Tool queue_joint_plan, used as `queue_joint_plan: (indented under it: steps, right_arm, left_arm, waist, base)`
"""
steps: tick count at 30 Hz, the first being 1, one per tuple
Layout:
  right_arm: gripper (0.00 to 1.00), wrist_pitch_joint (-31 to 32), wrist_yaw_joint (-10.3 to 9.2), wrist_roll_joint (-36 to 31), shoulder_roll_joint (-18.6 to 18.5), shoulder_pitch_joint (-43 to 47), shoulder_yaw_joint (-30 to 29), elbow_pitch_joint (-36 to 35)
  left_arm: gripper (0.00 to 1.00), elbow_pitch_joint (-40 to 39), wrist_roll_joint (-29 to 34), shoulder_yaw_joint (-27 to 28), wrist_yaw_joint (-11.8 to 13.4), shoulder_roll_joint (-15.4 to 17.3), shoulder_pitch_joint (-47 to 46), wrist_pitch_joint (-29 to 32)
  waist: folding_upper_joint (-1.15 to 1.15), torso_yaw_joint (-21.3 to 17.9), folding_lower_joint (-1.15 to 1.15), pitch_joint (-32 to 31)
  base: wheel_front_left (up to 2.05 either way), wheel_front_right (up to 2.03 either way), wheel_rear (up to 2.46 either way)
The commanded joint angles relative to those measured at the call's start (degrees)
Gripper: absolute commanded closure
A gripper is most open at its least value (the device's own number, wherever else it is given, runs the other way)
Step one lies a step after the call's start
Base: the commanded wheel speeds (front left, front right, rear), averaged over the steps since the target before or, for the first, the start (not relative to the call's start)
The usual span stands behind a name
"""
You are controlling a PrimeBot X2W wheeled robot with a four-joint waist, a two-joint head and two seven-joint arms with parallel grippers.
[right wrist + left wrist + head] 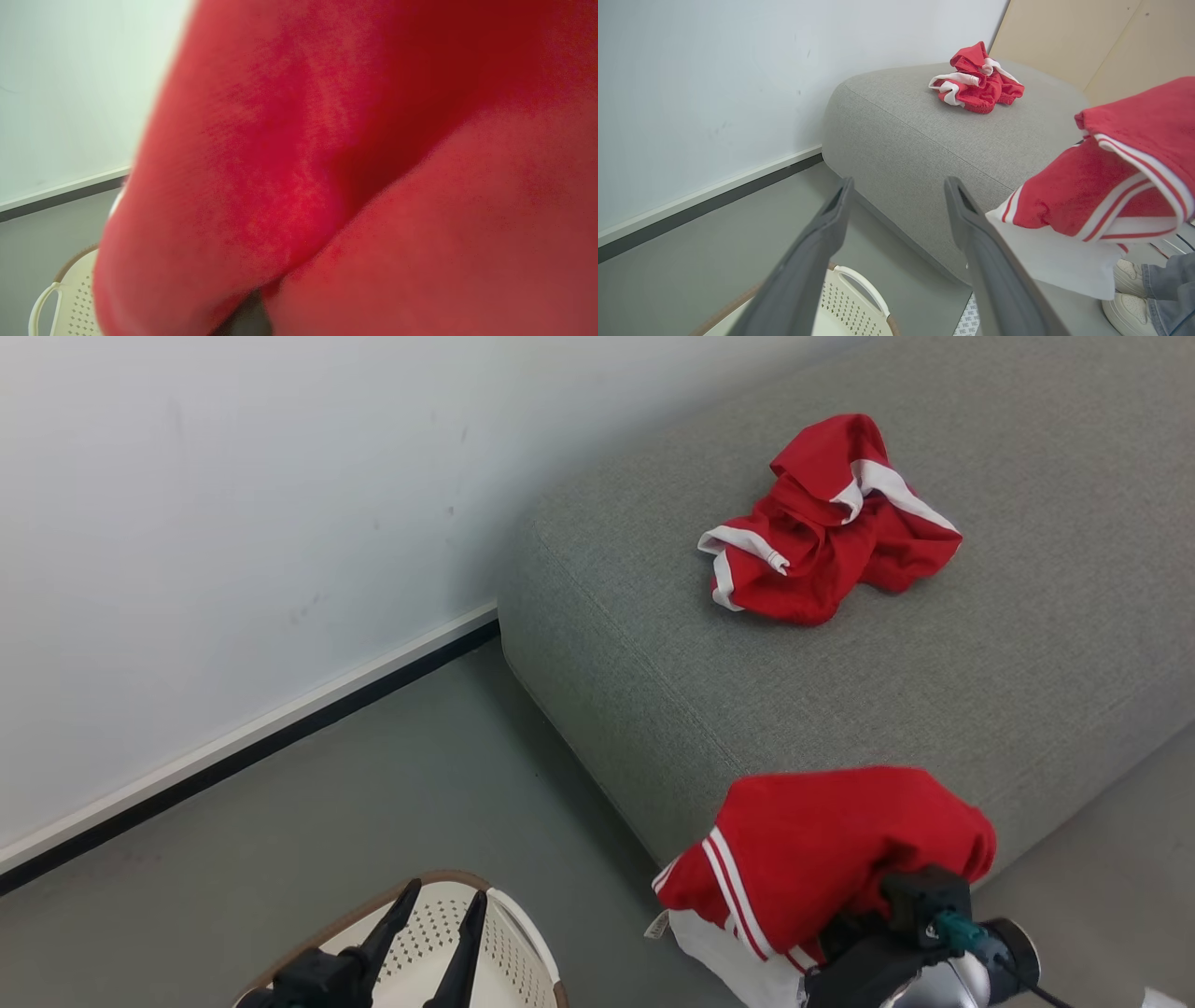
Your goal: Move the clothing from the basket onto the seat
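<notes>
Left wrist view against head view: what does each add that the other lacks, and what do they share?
Left wrist view adds a person's white shoe and a beige panel. Head view adds the right gripper, shut on the held garment. Shared: that garment, the seat, a crumpled garment on it, the basket, the open left gripper.

Bright even light, soft shadow beside the seat (840, 663), clothing (373, 163) blurred against the right wrist lens

Crumpled red garment (826, 523) lies on grey seat (1027, 663); second garment (822, 849) hangs aloft.
</notes>
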Motion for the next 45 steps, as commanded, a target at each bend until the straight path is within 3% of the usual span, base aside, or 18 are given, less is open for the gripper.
queue_joint_plan:
  steps: [1, 8, 14, 20, 23, 31, 37, 43, 44, 45]
  right_arm:
    - [1.00, 0.23, -0.02, 0.61, -0.19, -2.20, 0.32, -0.32]
    - [1.00, 0.33, -0.02, 2.86, -1.79, -10.80, -2.73, -0.42]
    - [1.00, 0.44, -0.01, 7.64, -6.85, -24.19, -7.81, 1.30]
    - [1.00, 0.39, -0.02, 14.39, -12.97, -38.41, -14.23, 8.02]
    - [1.00, 1.58, -0.01, 14.36, -18.04, -46.82, -17.96, 13.92]
    - [1.00, 2.04, -0.01, 10.79, -23.66, -59.69, -26.38, 23.93]
    - [1.00, 1.63, -0.01, 8.66, -23.17, -62.92, -33.50, 32.21]
    - [1.00, -0.81, -0.01, 4.58, -20.88, -58.27, -38.79, 39.83]
    - [0.90, -1.46, -0.01, 3.56, -20.54, -57.69, -38.98, 40.48]
    - [0.55, -1.83, -0.01, 2.64, -19.97, -57.19, -39.22, 41.23]
  left_arm:
    - [0.00, -0.46, 0.61, -0.31, -0.04, 0.75, 0.31, -0.19]
    - [0.00, -2.90, 2.34, -1.71, -1.07, 1.99, -1.38, 0.87]
    - [0.00, -7.41, 5.39, -3.61, -1.96, 3.68, -5.26, 3.50]
    - [0.00, -12.73, 9.50, -5.56, -2.89, 5.18, -9.66, 5.90]
    - [0.00, -16.64, 11.30, -5.82, -2.31, 6.53, -10.73, 6.59]
    - [0.00, -25.34, 14.83, -5.54, 0.32, 8.96, -9.31, 6.48]
    - [0.00, -30.01, 15.98, -6.48, 1.99, 10.07, -5.95, 6.40]
    - [0.00, -32.41, 17.10, -7.63, 2.17, 10.07, -6.36, 7.35]
    - [0.00, -32.68, 17.05, -7.54, 2.22, 10.13, -6.63, 7.67]
    - [0.00, -32.80, 17.04, -7.48, 2.16, 10.14, -7.02, 7.75]
  waist:
    - [0.00, 0.05, 0.00, 0.43]
    - [0.00, 2.80, 0.00, 5.60]
    - [0.00, 7.00, 0.00, 14.32]
    - [0.00, 10.83, 0.00, 22.14]
    - [0.00, 12.75, 0.00, 26.82]
    - [0.00, 14.53, 0.00, 33.87]
    - [0.00, 14.35, 0.00, 36.12]
    - [0.00, 14.61, 0.00, 36.19]
    - [0.00, 14.61, 0.00, 36.26]
    - [0.00, 14.63, 0.00, 36.30]
  base:
    - [0.00, 0.00, 0.00]
    - [0.00, 0.00, 0.00]
    - [0.00, 0.00, 0.00]
    - [0.00, 0.00, 0.00]
    - [0.00, 0.00, 0.00]
    - [0.00, 0.00, 0.00]
    - [0.00, 0.00, 0.00]
    - [0.00, 0.00, 0.00]
    - [0.00, 0.00, 0.00]
    - [0.00, 0.00, 0.00]
